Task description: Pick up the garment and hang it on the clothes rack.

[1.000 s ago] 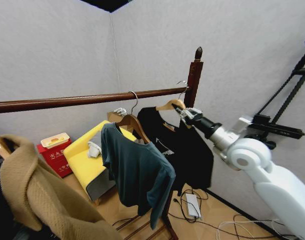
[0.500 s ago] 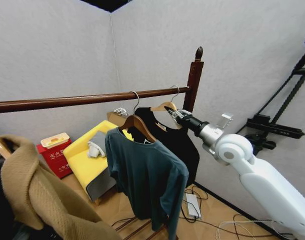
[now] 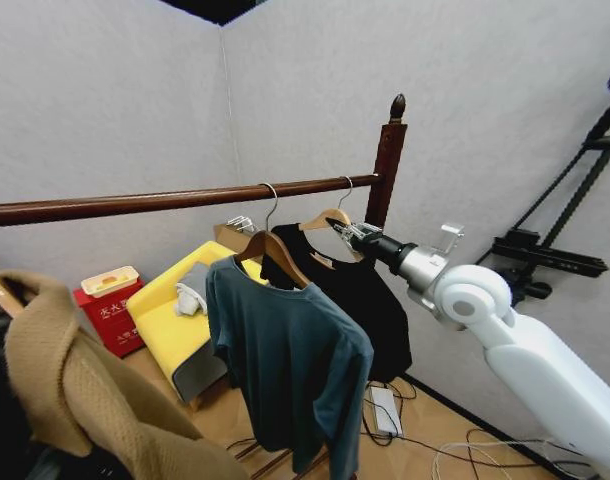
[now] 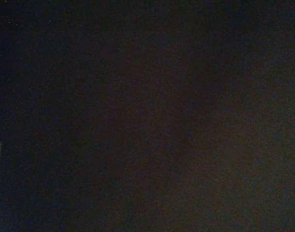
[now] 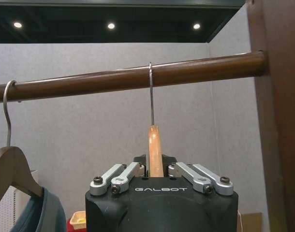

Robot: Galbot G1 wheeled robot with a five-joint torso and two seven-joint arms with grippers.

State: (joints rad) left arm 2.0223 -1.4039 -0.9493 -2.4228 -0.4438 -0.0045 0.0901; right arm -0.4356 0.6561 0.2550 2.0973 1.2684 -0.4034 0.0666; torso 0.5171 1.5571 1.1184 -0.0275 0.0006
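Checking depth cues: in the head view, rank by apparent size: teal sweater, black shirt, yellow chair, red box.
1. teal sweater
2. black shirt, partly hidden behind the sweater and farther off, so true size is unsure
3. yellow chair
4. red box

A teal long-sleeved sweater (image 3: 290, 355) hangs on a wooden hanger (image 3: 270, 248). A tan coat (image 3: 80, 385) is draped at the left. Behind, on the floor by the wall, stand a yellow and grey chair (image 3: 170, 320) and a red box (image 3: 110, 300). Cables and a white adapter (image 3: 387, 410) lie on the floor. A black stand (image 3: 560, 225) rises at the right.
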